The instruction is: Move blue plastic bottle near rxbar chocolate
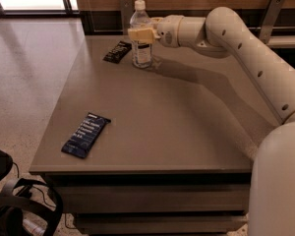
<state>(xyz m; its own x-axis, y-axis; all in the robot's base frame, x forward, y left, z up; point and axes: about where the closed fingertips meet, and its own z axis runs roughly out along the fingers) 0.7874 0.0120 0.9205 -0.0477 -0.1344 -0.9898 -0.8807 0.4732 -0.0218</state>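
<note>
The blue plastic bottle (141, 38), clear with a white cap and a blue-and-white label, stands upright on the grey table (187, 127) near its far left corner. My gripper (139, 34) is at the bottle's upper body, its fingers opening around it from the right. The rxbar chocolate (117, 51), a flat dark bar with pale print, lies on the table just left of the bottle, a small gap apart.
A navy blue wrapped bar (85, 134) lies near the table's front left edge. A wood-panelled wall runs behind the table. A black bag with straps (14, 205) sits on the floor at the lower left.
</note>
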